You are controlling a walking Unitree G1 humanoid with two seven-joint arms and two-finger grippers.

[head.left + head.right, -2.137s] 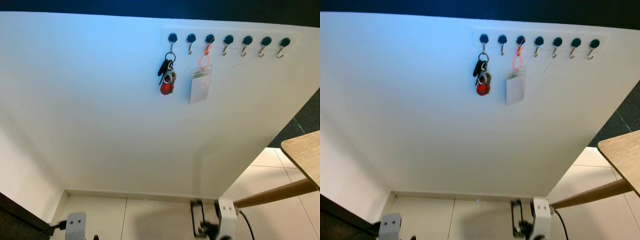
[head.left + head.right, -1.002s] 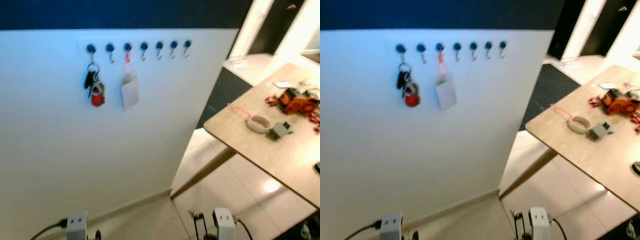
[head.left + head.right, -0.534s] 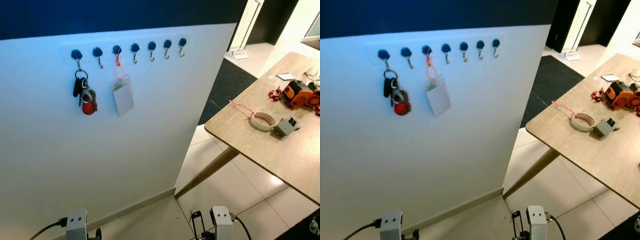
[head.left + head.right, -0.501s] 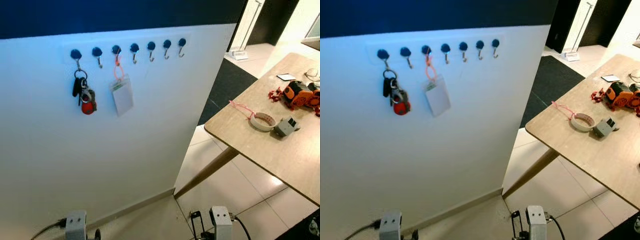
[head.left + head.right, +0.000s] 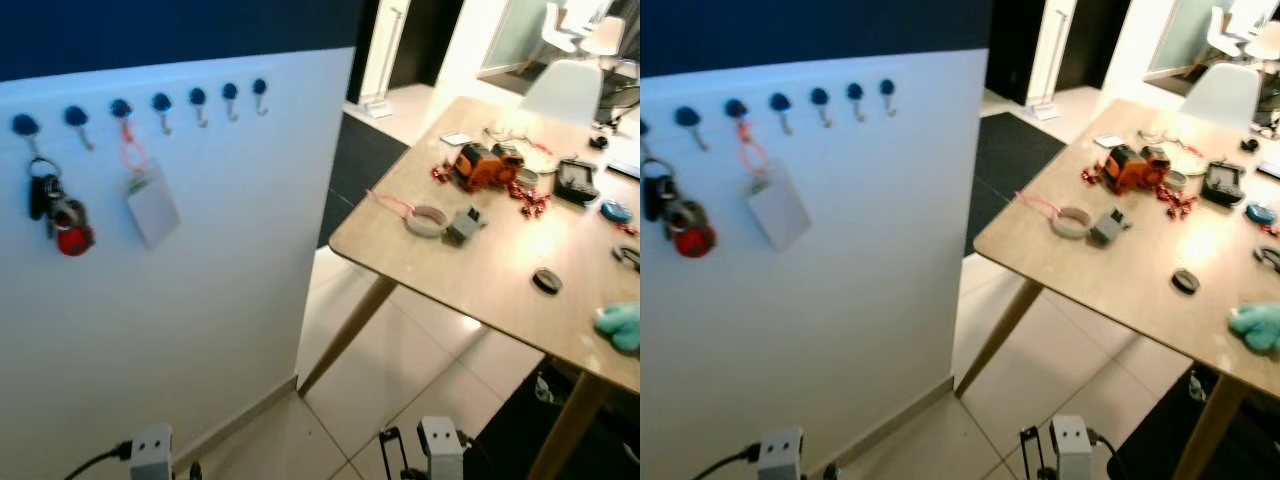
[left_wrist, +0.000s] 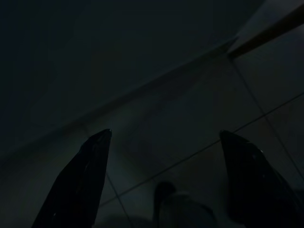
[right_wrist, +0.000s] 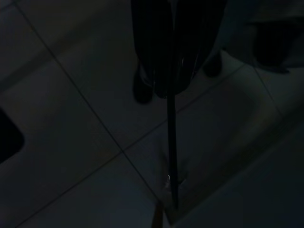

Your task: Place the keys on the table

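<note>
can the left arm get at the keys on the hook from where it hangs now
Probably not yet. The bunch of keys with a red fob hangs high on the white wall, while the left end effector hangs low over the floor tiles, fingers apart. Nothing blocks the way up.

Bare wood shows along the near edge of the light wooden table (image 5: 480, 290); a tape roll (image 5: 425, 219) and scattered clutter crowd farther in.

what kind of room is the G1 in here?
Probably a home entryway or hall opening onto a dining or work area. A row of dark wall hooks on a white partition holds a bunch of keys with a red fob and a lanyard badge; beside it, a cluttered light wooden table stands on a tiled floor.
</note>
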